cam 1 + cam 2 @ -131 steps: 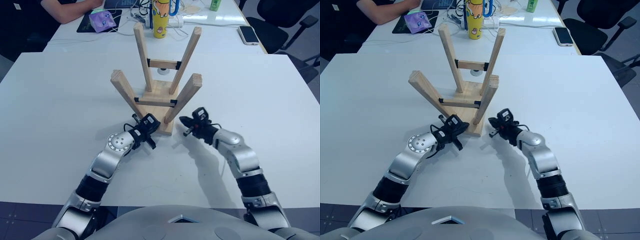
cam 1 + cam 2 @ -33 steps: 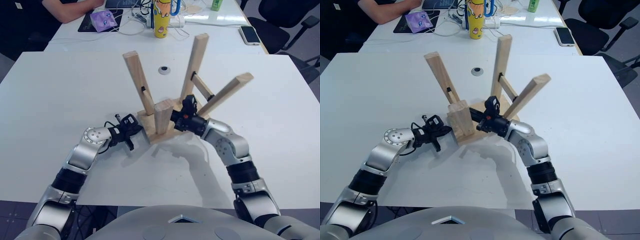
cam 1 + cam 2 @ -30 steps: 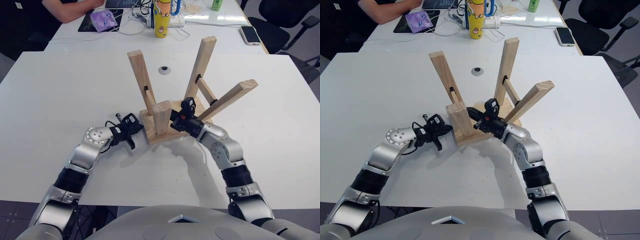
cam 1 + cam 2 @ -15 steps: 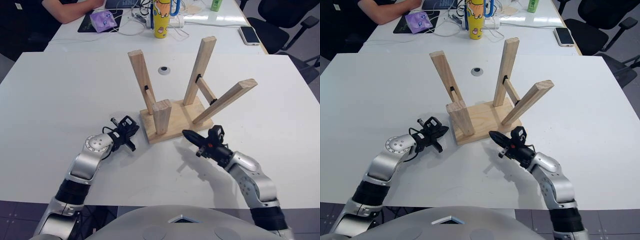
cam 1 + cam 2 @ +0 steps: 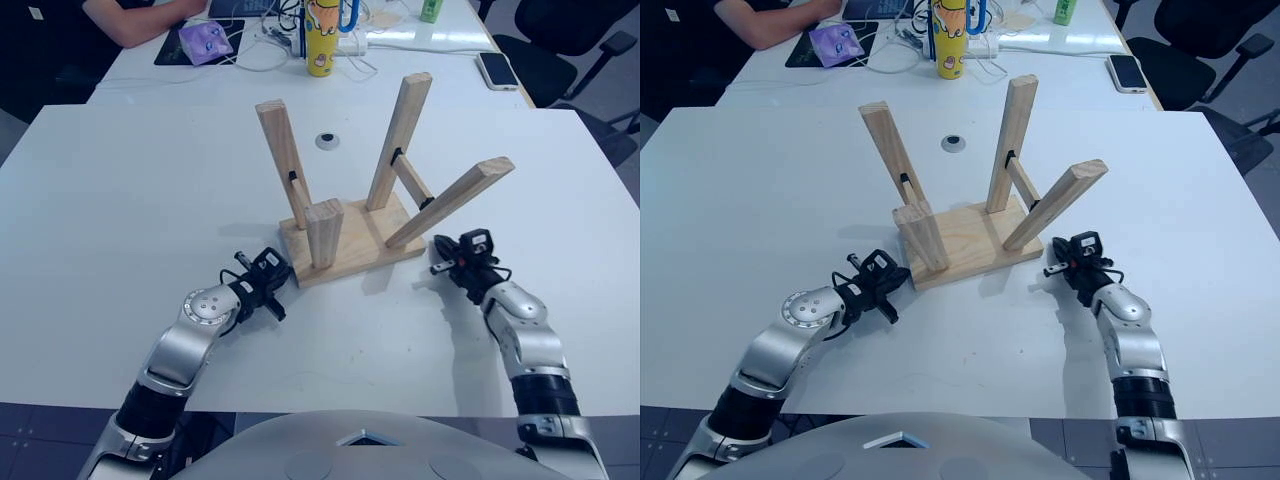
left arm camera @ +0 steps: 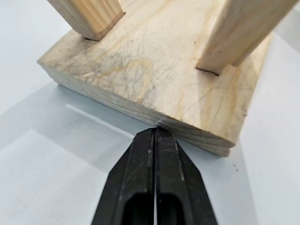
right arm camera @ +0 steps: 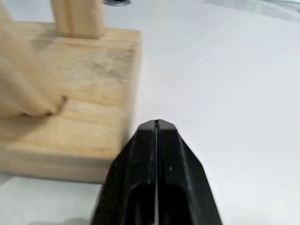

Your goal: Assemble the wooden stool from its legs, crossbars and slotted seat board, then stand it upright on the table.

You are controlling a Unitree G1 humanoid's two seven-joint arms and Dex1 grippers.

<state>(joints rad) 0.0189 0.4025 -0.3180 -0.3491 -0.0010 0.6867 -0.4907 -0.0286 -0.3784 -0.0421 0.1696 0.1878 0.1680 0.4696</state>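
Pale wooden four-legged stool (image 5: 360, 238): assembled, standing inverted mid white table (image 5: 120, 200) (seat board down, legs up); turning it upright is not yet done. Left gripper (image 6: 155, 132) at its 7 o'clock and right gripper (image 7: 157, 124) at 4 o'clock, each with fingers pressed together, empty.
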